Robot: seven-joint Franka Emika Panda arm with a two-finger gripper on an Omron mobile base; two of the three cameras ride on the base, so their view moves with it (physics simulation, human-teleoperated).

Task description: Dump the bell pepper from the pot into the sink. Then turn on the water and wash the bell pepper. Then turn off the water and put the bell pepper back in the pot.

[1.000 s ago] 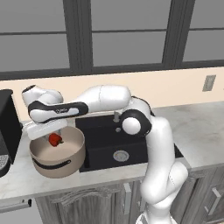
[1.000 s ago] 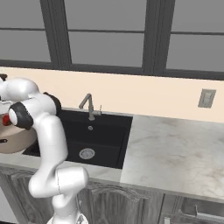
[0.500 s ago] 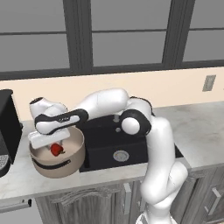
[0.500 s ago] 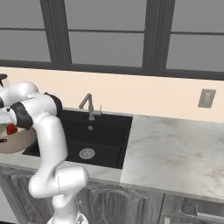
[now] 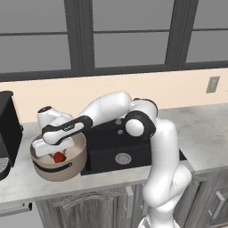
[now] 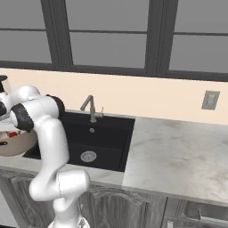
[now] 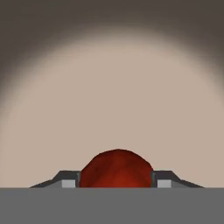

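The tool (image 5: 57,150) is lowered inside the pot (image 5: 71,165), and its two fingers (image 7: 69,179) press the bell pepper (image 7: 116,168) from both sides, so it is pinching the red vegetable. In the left base view the bell pepper (image 5: 58,156) sits low in the pot, just under the white hand. The pot stands on the counter (image 5: 205,138) just left of the sink (image 5: 111,149), with its dark side handle toward the near side. In the right base view the pot (image 6: 15,142) is at the far left edge, partly hidden by the arm, and the sink (image 6: 104,136) with its round drain (image 6: 88,156) lies to the right of it. The faucet (image 6: 90,107) stands at the far edge of the sink, and a black appliance (image 5: 8,129) stands left of the pot.
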